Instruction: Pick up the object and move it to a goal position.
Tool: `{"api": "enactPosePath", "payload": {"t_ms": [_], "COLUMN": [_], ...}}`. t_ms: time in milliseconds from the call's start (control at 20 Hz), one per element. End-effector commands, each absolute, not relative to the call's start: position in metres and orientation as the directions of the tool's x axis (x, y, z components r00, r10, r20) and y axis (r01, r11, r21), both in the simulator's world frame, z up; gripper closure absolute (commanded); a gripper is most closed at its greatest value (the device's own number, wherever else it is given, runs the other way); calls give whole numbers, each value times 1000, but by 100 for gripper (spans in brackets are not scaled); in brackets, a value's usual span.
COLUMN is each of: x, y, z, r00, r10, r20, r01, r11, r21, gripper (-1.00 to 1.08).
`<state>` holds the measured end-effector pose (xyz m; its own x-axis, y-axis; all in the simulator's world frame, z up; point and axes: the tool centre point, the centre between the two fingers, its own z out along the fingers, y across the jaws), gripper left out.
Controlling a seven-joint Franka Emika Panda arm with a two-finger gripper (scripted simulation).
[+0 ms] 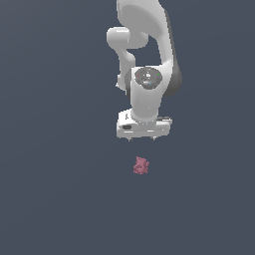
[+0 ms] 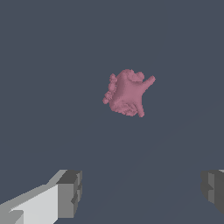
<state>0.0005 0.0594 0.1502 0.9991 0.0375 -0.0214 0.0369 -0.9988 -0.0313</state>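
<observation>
The object (image 1: 141, 166) is a small dusky-pink lumpy thing lying on the dark grey floor, just below the white arm in the exterior view. It also shows in the wrist view (image 2: 127, 93), free and untouched. My gripper (image 1: 143, 138) hangs above it, apart from it, and only the short tips show under the white hand. In the wrist view my gripper (image 2: 142, 192) is open and empty, its grey fingertips (image 2: 70, 193) set wide apart, with the object ahead of the gap between them.
The white arm (image 1: 147, 55) reaches down from the top of the exterior view. Plain dark grey floor (image 1: 55, 189) lies all around the object. No goal marker shows in either view.
</observation>
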Motion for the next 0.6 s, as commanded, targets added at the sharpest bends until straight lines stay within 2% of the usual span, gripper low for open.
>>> {"api": "enactPosePath", "payload": {"t_ms": [0, 550], "x": [6, 50], "y": [60, 62], "z": [147, 116], "r00": [1000, 988], "r10": [18, -155], "r20": [-21, -11], "r01": [18, -155], "r11": [-999, -988], "r21": [-30, -13], "gripper": [-92, -92]}}
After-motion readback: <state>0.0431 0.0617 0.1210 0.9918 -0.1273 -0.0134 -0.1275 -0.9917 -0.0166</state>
